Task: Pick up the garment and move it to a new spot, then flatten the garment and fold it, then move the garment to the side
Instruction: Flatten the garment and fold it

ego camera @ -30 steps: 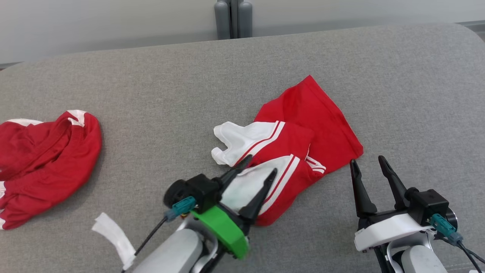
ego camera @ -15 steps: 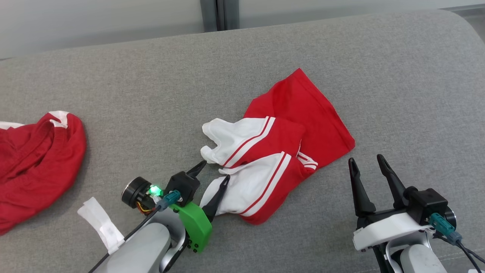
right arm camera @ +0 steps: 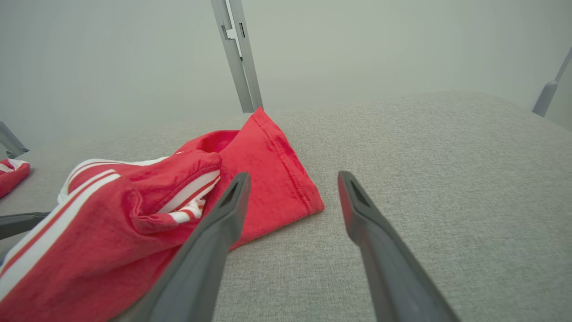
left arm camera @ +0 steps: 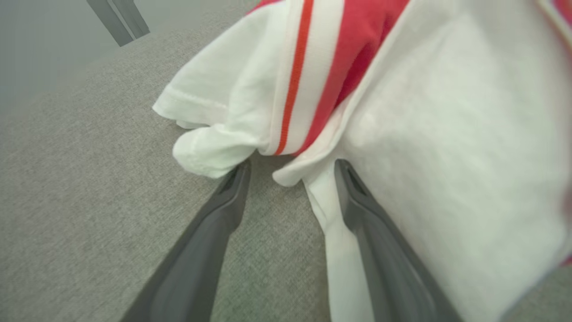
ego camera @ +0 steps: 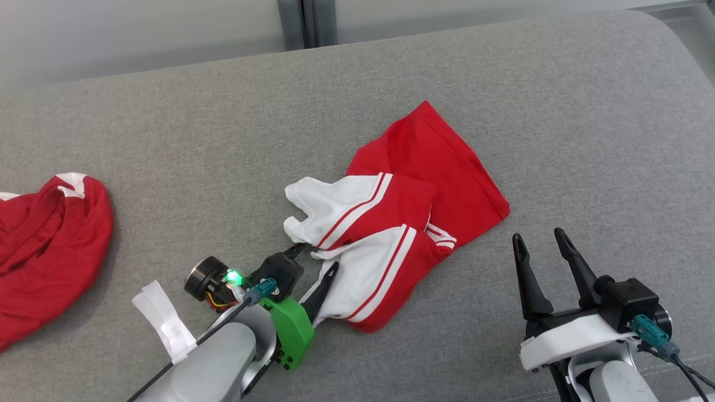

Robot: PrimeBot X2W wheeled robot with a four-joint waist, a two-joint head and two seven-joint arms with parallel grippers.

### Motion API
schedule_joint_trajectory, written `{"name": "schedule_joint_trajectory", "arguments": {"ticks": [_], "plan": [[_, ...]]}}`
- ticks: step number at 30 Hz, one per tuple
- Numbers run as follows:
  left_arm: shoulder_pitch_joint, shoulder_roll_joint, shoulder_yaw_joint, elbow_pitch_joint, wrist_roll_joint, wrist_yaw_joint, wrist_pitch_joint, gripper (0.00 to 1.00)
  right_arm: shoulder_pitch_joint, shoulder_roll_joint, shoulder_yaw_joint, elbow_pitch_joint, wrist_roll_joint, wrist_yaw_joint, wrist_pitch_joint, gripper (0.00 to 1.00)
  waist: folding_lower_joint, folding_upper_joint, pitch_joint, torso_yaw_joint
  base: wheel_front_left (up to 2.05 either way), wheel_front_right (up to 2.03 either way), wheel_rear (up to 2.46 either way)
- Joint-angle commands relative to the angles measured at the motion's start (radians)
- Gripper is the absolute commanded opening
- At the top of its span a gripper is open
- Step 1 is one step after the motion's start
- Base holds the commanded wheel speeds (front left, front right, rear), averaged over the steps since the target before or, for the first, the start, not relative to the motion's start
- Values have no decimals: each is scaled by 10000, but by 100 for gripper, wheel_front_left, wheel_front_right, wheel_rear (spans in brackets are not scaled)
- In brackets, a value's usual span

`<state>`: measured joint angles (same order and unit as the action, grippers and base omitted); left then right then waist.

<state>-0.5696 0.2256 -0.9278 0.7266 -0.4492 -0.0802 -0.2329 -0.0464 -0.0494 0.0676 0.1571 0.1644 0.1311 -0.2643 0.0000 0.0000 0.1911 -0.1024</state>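
Observation:
The garment (ego camera: pixel 402 218) is red with white striped panels and lies crumpled in the middle of the grey padded table (ego camera: pixel 558 111). My left gripper (ego camera: pixel 315 258) is open and low at the garment's near-left edge. In the left wrist view its fingertips (left arm camera: pixel 292 167) straddle a white fold of the garment (left arm camera: pixel 447 134), and the right-hand finger (left arm camera: pixel 357 201) touches the cloth. My right gripper (ego camera: pixel 539 237) stands open just off the garment's right corner, touching nothing. Between its fingers (right arm camera: pixel 294 176) the right wrist view shows the garment's right corner and bare table, with the rest of the garment (right arm camera: pixel 201 192) to the left.
A second red garment (ego camera: pixel 44 251) lies bunched at the table's left edge, also seen as a red garment (right arm camera: pixel 11 172) far left. A white tag (ego camera: pixel 165 324) hangs by my left arm's cable. Grey posts (ego camera: pixel 296 22) stand behind the table. The table's right corner is rounded.
The head camera has shifted. My left gripper has drawn back from over the garment and come down at its near-left edge, then edged towards the white fold. The right gripper has stayed put.

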Motion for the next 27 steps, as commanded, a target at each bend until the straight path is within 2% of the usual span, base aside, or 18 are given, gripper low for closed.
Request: {"name": "schedule_joint_trajectory", "arguments": {"ticks": [1, 2, 3, 11, 15, 19, 23, 27], "plan": [[-144, -66, -21, 59, 61, -48, -96, 38, 51, -19, 6, -16, -21, -6, -2, 100, 0, 0, -14, -10, 0, 0, 0], [-198, -86, -29, 69, 101, -61, -147, 3, 56, -19, -2, -24, -24, -8, -2, 100, 0, 0, -19, -7, 0, 0, 0], [-221, -98, -37, 87, 110, -62, -166, 0, 60, -19, -17, -24, -35, -8, -2, 100, 0, 0, -23, 2, 0, 0, 0], [-312, -54, 112, -16, -59, -175, -294, 0, 161, -18, -151, -30, -60, -6, -2, 100, 0, 0, -100, 224, 0, 0, 0], [157, 231, 898, -691, -884, -203, -328, 0, 206, -19, -211, -40, 21, -8, -2, 100, 0, 0, -133, 472, 0, 0, 0], [912, 775, 2217, -1699, -2135, -55, -318, 0, 233, -19, -255, -25, 34, -8, -2, 100, 0, 0, -128, 861, 0, 0, 0], [1726, 1382, 2990, -2281, -2802, 351, -321, 0, 187, -19, -271, 21, -24, -8, -2, 100, 0, 0, -74, 1249, 0, 0, 0], [2484, 1718, 3811, -2734, -3217, 1125, -324, 0, 66, -21, -336, 34, -74, -8, -2, 100, 0, 0, -43, 1566, 0, 0, 0]]}}
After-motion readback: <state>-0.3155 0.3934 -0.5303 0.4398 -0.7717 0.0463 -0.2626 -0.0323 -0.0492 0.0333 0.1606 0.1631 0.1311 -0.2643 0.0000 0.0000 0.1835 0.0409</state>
